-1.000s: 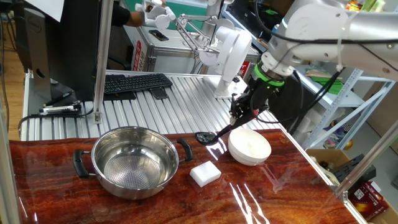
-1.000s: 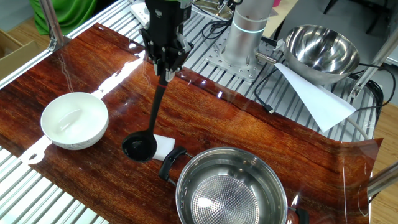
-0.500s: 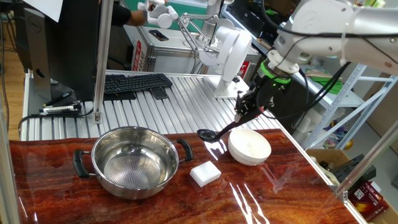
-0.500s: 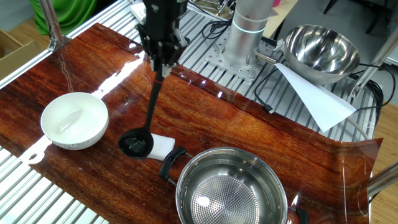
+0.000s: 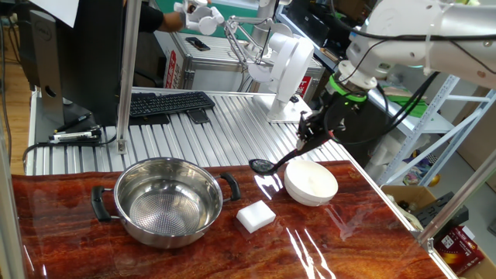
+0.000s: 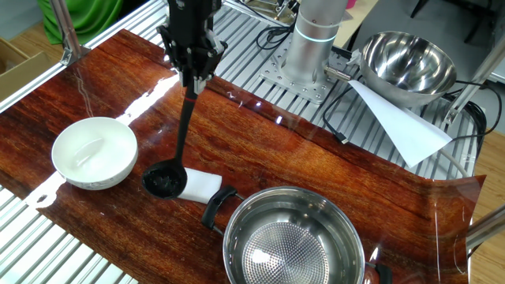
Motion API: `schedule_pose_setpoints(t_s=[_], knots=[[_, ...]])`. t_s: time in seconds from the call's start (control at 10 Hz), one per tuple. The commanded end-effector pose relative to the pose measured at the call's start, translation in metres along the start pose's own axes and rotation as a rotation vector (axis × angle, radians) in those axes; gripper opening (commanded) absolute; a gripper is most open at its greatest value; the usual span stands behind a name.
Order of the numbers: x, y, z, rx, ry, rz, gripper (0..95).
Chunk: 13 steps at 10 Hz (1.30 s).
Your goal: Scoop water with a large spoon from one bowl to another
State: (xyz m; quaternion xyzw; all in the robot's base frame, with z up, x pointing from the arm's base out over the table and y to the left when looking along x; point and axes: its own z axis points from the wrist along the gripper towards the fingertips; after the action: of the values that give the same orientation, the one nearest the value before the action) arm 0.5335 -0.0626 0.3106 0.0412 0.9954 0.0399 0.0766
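pincer [image 6: 192,73] carrying ladle [image 6: 166,180] sideways — cup nearer white bowl [image 6: 94,151]

Red wood-grain tabletop [image 5: 194,256] on ribbed metal bench [image 5: 232,124]; keyboard [image 5: 167,103]; green cloth [image 6: 87,20]; shelving [image 5: 434,116].

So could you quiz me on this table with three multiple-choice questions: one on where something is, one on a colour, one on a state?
1. The ladle cup is
A. inside the steel pot
B. between the white bowl and the steel pot
C. on the keyboard

2. The ladle is
A. black
B. red
C. silver

3. The fingers are
A. open, empty
B. shut on the ladle's handle
C. holding the white bowl

Answers: B, it hangs between white bowl and steel pot. A, wholly black. B, they clamp the handle's top.
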Motion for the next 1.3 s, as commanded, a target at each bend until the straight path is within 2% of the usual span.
schedule_pose_setpoints(t_s=[0.1,0.9,1.3], knots=[[-0.001,-0.007,-0.004,-0.002,0.002,-0.012,0.0],[-0.012,-0.047,-0.003,-0.034,0.003,-0.052,0.0],[-0.013,-0.068,-0.008,-0.038,-0.001,-0.072,0.0]])
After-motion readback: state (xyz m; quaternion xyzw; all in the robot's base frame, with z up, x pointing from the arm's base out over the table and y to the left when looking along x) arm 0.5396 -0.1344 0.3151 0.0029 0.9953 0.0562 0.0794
